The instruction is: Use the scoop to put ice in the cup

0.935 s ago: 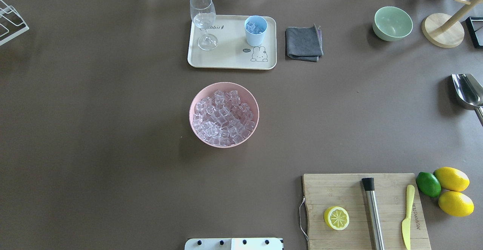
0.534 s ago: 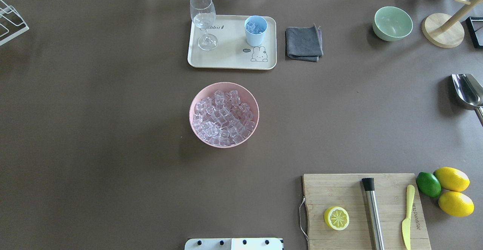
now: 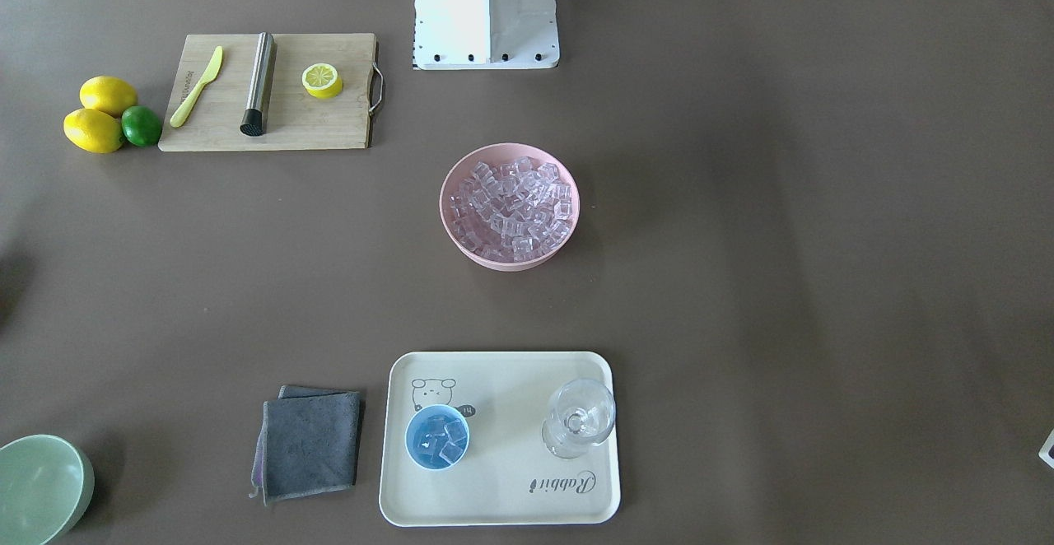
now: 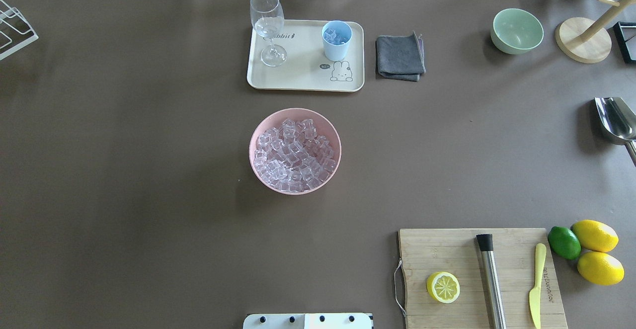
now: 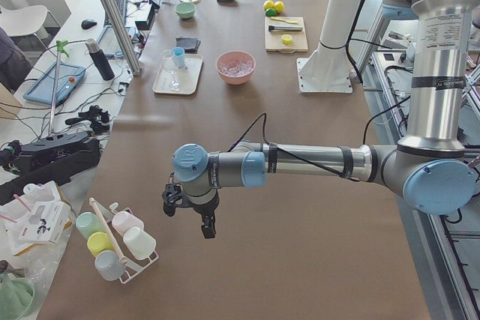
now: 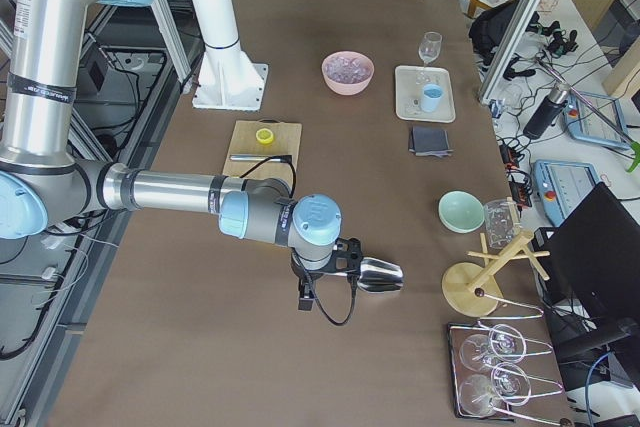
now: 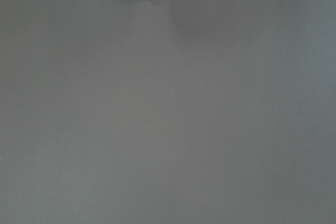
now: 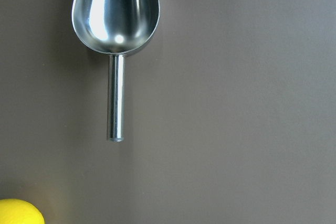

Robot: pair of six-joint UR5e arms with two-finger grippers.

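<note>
The shiny silver metal scoop (image 4: 615,120) lies empty at the right edge of the brown table (image 4: 149,170), well apart from the small light-blue cup (image 4: 337,40), which holds a few clear ice cubes (image 3: 437,438) on the far cream tray (image 4: 303,78). The right gripper (image 6: 318,282) hangs beside the scoop; its jaws stand wide open, as do those of the left gripper (image 5: 202,219). For another load, grip the thin handle squarely and keep the trough level.

Table (image 4: 124,170) plain brown. Tray (image 4: 303,70) cream, rabbit line-drawing, dark script. On tray: cup (image 4: 337,45) light blue. Beside tray: cloth (image 4: 400,56) dark grey. Bowl (image 4: 251,157) pink; ice (image 4: 293,152) clear, colourless. Scoop (image 8: 115,9) shiny silver. Lemons (image 4: 595,235) yellow, lime (image 4: 564,242) green.
</note>
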